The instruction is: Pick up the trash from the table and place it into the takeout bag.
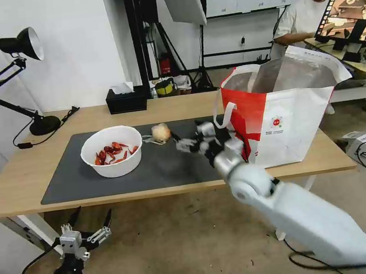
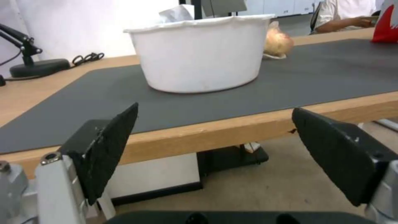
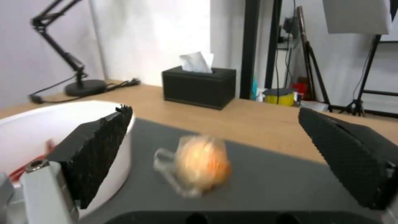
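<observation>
Head view: the white bowl (image 1: 112,151) of red crayfish shells sits on the dark grey mat (image 1: 151,167) that covers the middle of the table (image 1: 15,184). Just beside the bowl, on its bag side, lies the beige lump (image 1: 161,132) with a bit of clear wrap at its base. Past the lump from the bowl stands the takeout bag (image 1: 285,115), mouth open, its silver lining showing. The right gripper (image 1: 188,141) hovers over the mat between the lump and the bag, pointing toward the lump, its 2 fingers spread and holding nothing. The left gripper (image 1: 92,220) hangs just off the table's front edge, on the near side of the bowl, fingers apart and empty. A black tissue box (image 1: 126,100) sits behind the bowl at the table's far edge, and a black desk lamp (image 1: 34,124) stands on the side of the bowl away from the bag.

Left wrist view: the left gripper's 2 pads (image 2: 110,146) stand wide apart in front of the table edge, the bowl (image 2: 199,53) straight ahead, the lump (image 2: 278,42) behind it.

Right wrist view: the right gripper's pads (image 3: 97,149) are wide open with the lump (image 3: 203,163) lying on the mat between them, untouched; the bowl's rim (image 3: 62,109) is beside one pad.
</observation>
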Controlling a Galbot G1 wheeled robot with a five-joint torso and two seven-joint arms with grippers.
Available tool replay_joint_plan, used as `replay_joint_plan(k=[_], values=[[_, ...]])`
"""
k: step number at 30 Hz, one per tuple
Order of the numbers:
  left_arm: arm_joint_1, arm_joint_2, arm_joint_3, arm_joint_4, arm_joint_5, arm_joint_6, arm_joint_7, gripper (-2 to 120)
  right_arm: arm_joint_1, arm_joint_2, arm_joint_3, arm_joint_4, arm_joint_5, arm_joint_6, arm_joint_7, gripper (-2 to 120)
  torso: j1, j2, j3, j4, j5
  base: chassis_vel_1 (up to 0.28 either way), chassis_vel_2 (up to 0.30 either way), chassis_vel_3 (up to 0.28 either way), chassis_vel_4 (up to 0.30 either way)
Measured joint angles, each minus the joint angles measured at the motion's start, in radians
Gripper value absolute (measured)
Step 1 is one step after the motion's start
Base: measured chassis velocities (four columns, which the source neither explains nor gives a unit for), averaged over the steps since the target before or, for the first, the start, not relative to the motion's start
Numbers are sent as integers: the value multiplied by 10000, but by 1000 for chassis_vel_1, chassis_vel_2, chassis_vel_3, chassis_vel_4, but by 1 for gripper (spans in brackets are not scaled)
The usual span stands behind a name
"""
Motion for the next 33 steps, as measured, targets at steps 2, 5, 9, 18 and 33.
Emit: replay_joint_plan(k=[2,5,9,18,33], values=[[-20,19,0,19,-11,-2,0,100,320,308,-130,-484,46,-207,39,100,0,0,1,1,3,0,0,0,0],[-81,50,42,90,-17,-7,-2,100,1083,1185,-437,-1811,247,-632,275,100,0,-1,0,0,2,0,0,0,0],[-135,49,73,150,-35,-9,-2,100,1429,1743,-559,-2634,290,-947,468,100,0,-1,0,1,1,0,0,0,0],[-228,47,99,253,-151,-68,12,100,2267,3633,-345,-5567,-393,-1561,475,100,-1,0,-1,2,1,0,0,0,0],[-182,16,-25,94,-315,-182,45,100,2582,4251,-42,-7185,-761,-1882,-528,100,-2,1,-1,-1,3,0,0,0,0]])
